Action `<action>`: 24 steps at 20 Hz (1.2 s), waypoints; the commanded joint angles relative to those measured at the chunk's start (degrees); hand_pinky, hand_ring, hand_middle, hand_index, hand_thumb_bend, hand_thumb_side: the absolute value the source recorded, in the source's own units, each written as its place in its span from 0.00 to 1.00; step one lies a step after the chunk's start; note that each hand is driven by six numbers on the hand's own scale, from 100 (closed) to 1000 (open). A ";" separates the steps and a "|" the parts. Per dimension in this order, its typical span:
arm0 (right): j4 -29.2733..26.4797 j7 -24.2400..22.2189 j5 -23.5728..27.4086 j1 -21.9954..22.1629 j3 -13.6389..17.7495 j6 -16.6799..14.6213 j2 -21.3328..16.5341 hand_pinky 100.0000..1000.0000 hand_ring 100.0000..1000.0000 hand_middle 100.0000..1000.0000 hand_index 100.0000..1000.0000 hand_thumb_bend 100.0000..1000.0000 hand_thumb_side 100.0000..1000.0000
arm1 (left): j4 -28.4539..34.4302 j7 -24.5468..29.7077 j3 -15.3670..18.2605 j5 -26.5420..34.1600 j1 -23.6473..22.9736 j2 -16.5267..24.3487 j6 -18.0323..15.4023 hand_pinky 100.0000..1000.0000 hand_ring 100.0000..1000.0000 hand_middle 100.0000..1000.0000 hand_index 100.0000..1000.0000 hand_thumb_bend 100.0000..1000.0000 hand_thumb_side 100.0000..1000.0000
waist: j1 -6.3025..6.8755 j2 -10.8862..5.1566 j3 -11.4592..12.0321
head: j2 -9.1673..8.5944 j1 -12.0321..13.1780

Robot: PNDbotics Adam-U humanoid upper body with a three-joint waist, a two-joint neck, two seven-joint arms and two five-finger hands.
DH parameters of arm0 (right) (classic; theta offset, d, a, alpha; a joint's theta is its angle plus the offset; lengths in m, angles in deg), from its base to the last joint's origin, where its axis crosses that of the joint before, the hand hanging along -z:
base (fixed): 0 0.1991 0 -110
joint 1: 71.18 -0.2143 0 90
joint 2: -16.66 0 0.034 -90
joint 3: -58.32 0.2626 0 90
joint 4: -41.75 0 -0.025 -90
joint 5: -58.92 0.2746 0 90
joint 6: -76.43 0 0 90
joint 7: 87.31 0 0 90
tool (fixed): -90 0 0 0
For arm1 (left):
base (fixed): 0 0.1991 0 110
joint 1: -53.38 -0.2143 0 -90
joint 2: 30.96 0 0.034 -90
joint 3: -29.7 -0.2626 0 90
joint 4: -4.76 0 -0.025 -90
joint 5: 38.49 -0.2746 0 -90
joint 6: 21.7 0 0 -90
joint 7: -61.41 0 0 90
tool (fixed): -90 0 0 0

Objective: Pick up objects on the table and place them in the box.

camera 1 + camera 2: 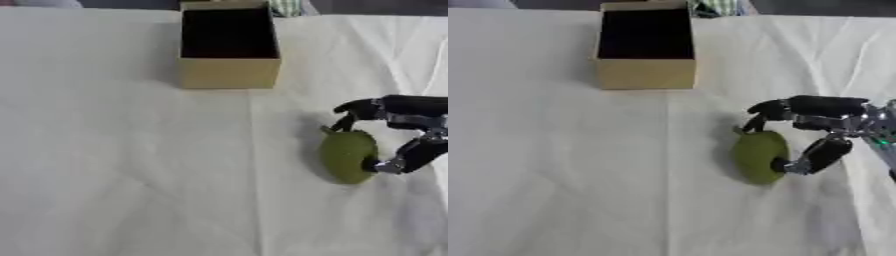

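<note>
Fruit: green fruit point(347, 156) lies on the white cloth point(131, 165), right of centre, well short of the box point(229, 47)
Right hand: right hand point(822, 131) curls round it, fingers at the top, thumb at its near side; apparently closing
Grip advice: seat both contacts before lifting; it may roll
Room: bare cloth to the box; top open; clear its near wall

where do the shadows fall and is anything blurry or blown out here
Left eye view: the fruit and box cast soft shadows to their left; the box interior is plain black. Right eye view: the right hand is soft-edged, and the white cloth looks bright with faint creases.
</note>
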 commanded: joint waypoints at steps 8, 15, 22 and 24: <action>-0.39 3.73 1.41 0.03 0.79 -1.23 -1.07 0.96 1.00 0.32 0.58 0.12 0.05 | 0.56 0.31 0.86 0.27 0.34 0.77 -0.04 0.44 0.50 0.55 0.67 0.04 0.37 | 0.23 -0.86 -0.02 | -0.40 0.38; 0.20 8.17 0.90 0.17 0.70 0.72 -0.80 0.88 1.00 0.19 0.46 0.00 0.13 | 0.55 0.36 0.98 0.29 0.22 0.69 -0.02 0.44 0.49 0.55 0.66 0.04 0.37 | 0.25 -0.81 -0.03 | -0.27 0.40; 0.79 7.25 3.77 0.43 0.46 3.43 -0.68 0.82 1.00 0.22 0.47 0.00 0.10 | 0.46 0.52 1.07 0.41 0.04 0.65 -0.05 0.44 0.49 0.55 0.66 0.04 0.38 | 0.29 -0.82 -0.12 | -0.14 0.47; 0.44 6.53 4.86 0.41 0.51 4.14 -0.71 0.82 1.00 0.20 0.46 0.00 0.10 | 0.43 0.56 1.09 0.44 0.02 0.66 -0.06 0.44 0.49 0.55 0.66 0.03 0.38 | 0.32 -0.85 -0.15 | -0.18 0.48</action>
